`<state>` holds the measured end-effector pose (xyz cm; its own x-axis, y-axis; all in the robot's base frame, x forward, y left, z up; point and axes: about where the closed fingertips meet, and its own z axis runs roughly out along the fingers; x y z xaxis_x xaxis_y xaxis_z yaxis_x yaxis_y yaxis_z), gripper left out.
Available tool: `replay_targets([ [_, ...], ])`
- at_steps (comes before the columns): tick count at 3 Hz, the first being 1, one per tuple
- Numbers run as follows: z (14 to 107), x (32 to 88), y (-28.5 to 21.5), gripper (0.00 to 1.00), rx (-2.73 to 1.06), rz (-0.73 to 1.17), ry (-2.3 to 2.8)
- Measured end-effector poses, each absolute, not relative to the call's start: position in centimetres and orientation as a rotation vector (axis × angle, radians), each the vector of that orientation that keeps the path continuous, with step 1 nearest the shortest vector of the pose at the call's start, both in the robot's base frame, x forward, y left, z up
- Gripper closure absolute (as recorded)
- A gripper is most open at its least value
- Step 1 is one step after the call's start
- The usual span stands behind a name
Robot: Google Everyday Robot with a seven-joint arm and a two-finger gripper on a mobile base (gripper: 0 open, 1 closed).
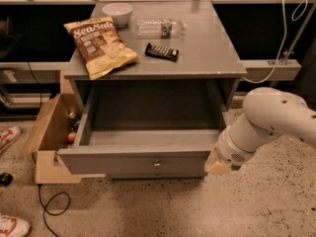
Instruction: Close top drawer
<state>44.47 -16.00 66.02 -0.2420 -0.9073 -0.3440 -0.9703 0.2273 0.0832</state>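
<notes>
The top drawer (148,132) of a grey cabinet stands pulled far out toward me, its deep box empty. Its flat front panel (133,165) carries one small round metal knob (157,165) at centre. My white arm comes in from the right, and my gripper (217,166) sits at the right end of the front panel, touching or nearly touching its corner, at the panel's height. Its cream-coloured tip points down and left.
The cabinet top (212,48) holds a chip bag (100,46), a white bowl (117,12), a plastic bottle (159,26) and a dark snack bar (161,52). An open cardboard box (47,137) stands to the left. Shoes (9,135) and a black cable (52,211) lie on the speckled floor.
</notes>
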Motion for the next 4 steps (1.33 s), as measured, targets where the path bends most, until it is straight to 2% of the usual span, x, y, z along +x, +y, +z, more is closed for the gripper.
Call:
replay_targets([
  [1,63.8,47.7,-17.0,1.00,-1.788,0.306,2.155],
  [4,63.1,50.5,-16.1,1.00,-1.733,0.225,2.023],
])
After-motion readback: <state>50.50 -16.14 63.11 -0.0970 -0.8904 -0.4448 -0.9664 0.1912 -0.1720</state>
